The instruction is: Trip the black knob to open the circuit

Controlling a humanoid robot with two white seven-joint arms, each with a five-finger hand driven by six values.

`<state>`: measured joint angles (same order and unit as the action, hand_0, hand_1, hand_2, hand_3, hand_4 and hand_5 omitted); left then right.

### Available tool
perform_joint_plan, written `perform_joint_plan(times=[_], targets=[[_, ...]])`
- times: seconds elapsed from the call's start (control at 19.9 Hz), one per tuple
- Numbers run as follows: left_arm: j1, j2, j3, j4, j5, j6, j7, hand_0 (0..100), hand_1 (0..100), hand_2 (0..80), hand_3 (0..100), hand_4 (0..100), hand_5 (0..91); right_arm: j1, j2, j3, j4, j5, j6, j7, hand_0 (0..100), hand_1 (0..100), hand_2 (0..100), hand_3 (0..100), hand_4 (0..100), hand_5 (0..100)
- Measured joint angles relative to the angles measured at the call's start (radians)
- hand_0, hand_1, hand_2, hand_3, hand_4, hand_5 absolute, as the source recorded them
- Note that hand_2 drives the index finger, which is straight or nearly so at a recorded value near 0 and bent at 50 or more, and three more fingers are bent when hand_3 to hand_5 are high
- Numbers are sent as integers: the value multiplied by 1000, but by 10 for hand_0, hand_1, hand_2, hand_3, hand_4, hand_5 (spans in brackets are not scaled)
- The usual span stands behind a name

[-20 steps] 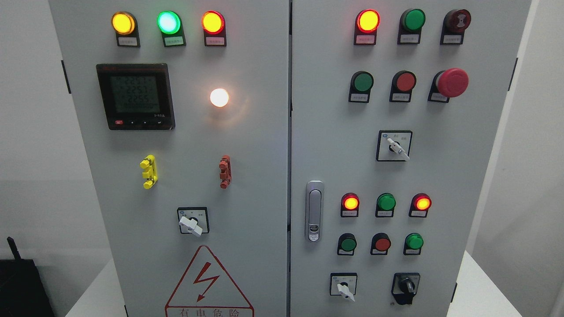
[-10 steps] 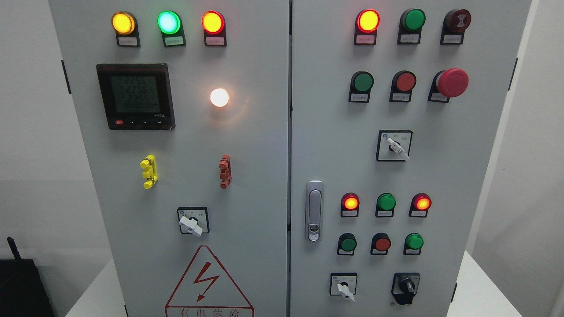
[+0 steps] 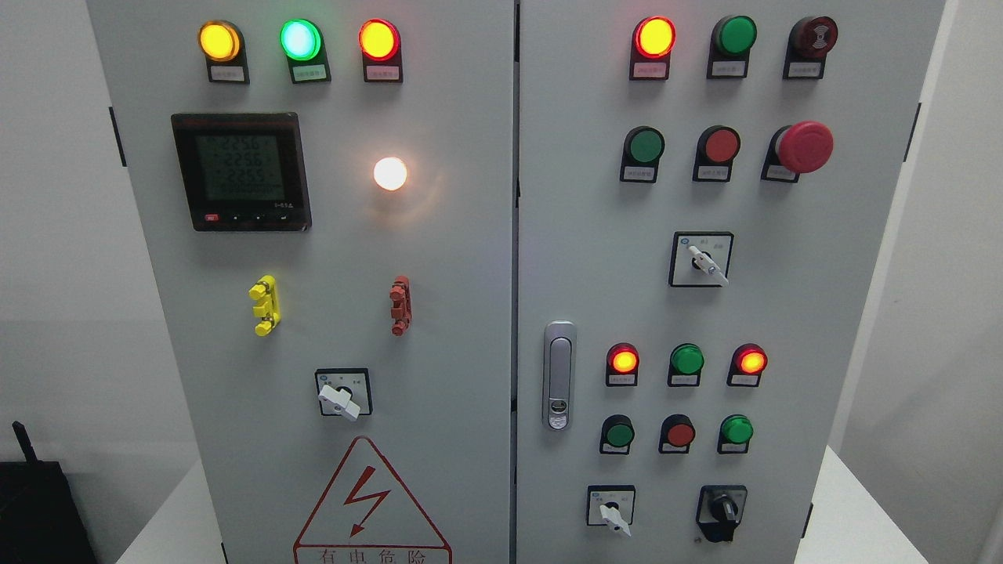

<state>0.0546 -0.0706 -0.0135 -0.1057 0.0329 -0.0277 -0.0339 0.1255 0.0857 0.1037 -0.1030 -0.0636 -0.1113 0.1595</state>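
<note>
Hands: neither in frame, so finger state can't be told.
Black knob (image 3: 722,511) sits untouched, bottom right of the right door (image 3: 791,313), beside a white selector switch (image 3: 612,510).

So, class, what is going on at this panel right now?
Nothing is being handled yet. The grey two-door control cabinet stands alone, with neither robot hand in view. The black rotary knob at the right door's lower right is untouched. Several round indicator lamps glow, including the white lamp on the left door.
</note>
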Motion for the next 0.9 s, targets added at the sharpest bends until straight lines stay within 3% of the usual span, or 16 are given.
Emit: perform_joint_plan(times=[0.4, 0.6, 0.9], targets=[[0, 0, 0, 0, 0, 0, 0, 120, 389, 0, 0, 0, 0, -4, 0, -2, -10, -1, -78, -5, 0, 239, 0, 0, 0, 0], [0, 0, 0, 0, 0, 0, 0, 120, 389, 0, 0, 0, 0, -18, 0, -2, -14, -2, -116, -12, 119, 312, 0, 0, 0, 0], [0, 0, 0, 0, 0, 0, 0, 120, 389, 0, 0, 0, 0, -18, 0, -10, -17, -4, -174, -40, 185, 362, 0, 6, 0, 0]])
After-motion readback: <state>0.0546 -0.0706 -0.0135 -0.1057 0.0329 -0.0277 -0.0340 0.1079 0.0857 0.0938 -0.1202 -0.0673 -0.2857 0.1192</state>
